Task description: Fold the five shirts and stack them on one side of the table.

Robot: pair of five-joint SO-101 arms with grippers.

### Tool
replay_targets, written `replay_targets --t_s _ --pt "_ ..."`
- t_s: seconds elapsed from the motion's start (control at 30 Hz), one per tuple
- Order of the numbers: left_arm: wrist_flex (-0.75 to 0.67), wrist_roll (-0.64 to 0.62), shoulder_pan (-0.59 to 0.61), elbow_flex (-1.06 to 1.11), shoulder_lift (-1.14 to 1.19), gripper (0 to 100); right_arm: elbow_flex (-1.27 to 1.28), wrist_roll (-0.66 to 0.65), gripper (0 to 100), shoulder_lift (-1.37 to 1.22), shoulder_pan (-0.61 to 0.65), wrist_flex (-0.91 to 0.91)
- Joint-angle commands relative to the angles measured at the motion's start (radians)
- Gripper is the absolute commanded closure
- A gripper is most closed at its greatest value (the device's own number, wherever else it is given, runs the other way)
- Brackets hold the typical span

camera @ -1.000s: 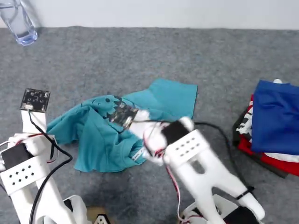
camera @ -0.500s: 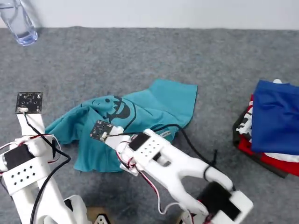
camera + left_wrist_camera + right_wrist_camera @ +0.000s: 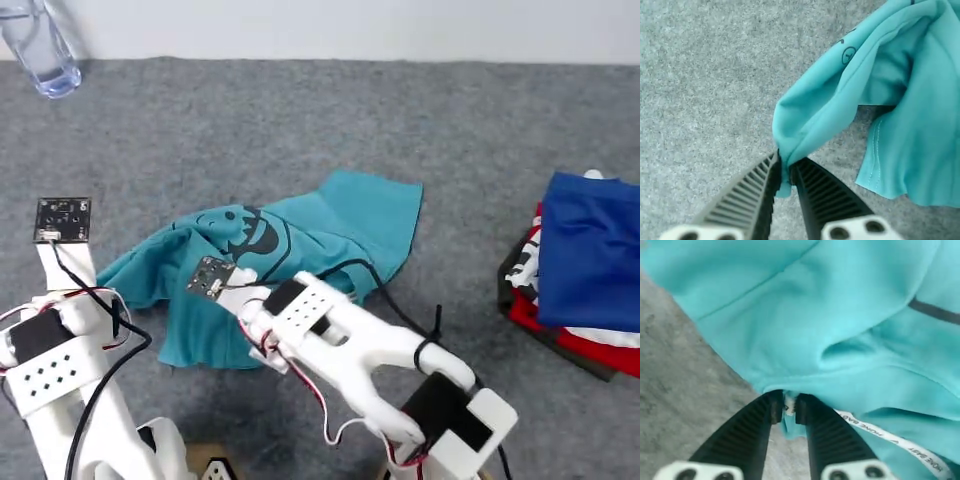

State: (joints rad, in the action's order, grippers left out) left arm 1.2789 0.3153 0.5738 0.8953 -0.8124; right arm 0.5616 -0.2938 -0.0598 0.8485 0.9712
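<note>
A teal shirt [image 3: 310,235] with a dark face print lies crumpled in the middle of the grey table. My left gripper [image 3: 784,169] is shut on a bunched corner of the teal shirt [image 3: 840,95], just above the carpet. In the high view the left arm [image 3: 50,350] stands at the shirt's left end. My right gripper [image 3: 788,404] is shut on a fold of the teal shirt [image 3: 830,305] beside its white neck label [image 3: 890,440]. The right arm [image 3: 330,335] reaches over the shirt's near edge. A pile of folded shirts [image 3: 585,260], blue on top, sits at the right edge.
A clear water bottle [image 3: 40,50] stands at the far left corner by the wall. Grey carpet-like table surface [image 3: 450,130] lies open behind the shirt and between it and the pile.
The right arm swung left and nearer, from the shirt's middle to its near edge, and now pinches the fabric there. The left arm's wrist shifted slightly, still holding its corner.
</note>
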Motion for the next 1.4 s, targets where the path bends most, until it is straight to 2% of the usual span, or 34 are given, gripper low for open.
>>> replay_targets --t_s 0.0,0.1,0.27,0.5,0.6,0.73,0.93,1.07,1.2,1.27,1.37 --pt "0.008 -0.006 -0.005 -0.033 -0.015 99 -0.025 -0.066 98.8 0.047 -0.119 0.054" --pt "0.048 -0.005 -0.012 -0.073 -0.015 98 -0.025 -0.16 98.8 0.096 -0.234 0.096" --pt "0.103 -0.003 -0.107 -0.105 -0.015 98 -0.025 -0.354 98.9 0.185 -0.438 0.148" --pt "0.112 -0.008 -0.19 -0.096 -0.015 98 -0.044 -0.654 98.9 0.209 -0.702 0.136" --pt "0.112 -0.008 -0.198 -0.096 -0.015 98 -0.071 -0.713 98.9 0.208 -0.788 0.12" --pt "0.112 -0.008 -0.198 -0.096 -0.014 98 -0.086 -0.698 97.0 0.222 -0.829 0.125" --pt "0.11 -0.008 -0.193 -0.094 -0.014 98 -0.104 -0.52 73.1 0.387 -0.771 0.305" --pt "0.11 -0.009 -0.193 -0.094 -0.014 98 -0.095 -0.442 72.8 0.575 -0.648 0.463" --pt "0.11 -0.011 -0.193 -0.094 -0.014 99 -0.081 -0.313 74.2 0.704 -0.406 0.63" --pt "0.11 -0.011 -0.193 -0.094 -0.014 99 -0.018 -0.209 74.2 0.719 -0.265 0.622" --pt "0.11 -0.011 -0.192 -0.094 -0.014 99 0.12 -0.086 74.2 0.719 -0.113 0.501"
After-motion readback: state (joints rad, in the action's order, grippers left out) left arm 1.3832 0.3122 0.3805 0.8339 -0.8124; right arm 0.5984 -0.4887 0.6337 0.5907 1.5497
